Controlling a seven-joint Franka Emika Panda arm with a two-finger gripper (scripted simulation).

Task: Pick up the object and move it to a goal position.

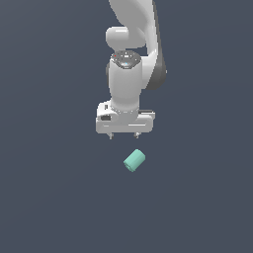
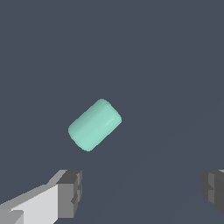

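The step in hand looks like the approach, before any grasp. The end effector (image 1: 123, 135) hangs at the exterior view's centre, jaws spread wide and empty. The teal cylinder (image 1: 134, 160) lies on its side just below it in the frame (axis diagonal), apart from both fingers (image 2: 70, 192). Next, I judge, it must align over the cylinder, descend and close.

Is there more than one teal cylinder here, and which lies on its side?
Only one: the teal cylinder lies on its side, diagonal, apart from the open gripper.
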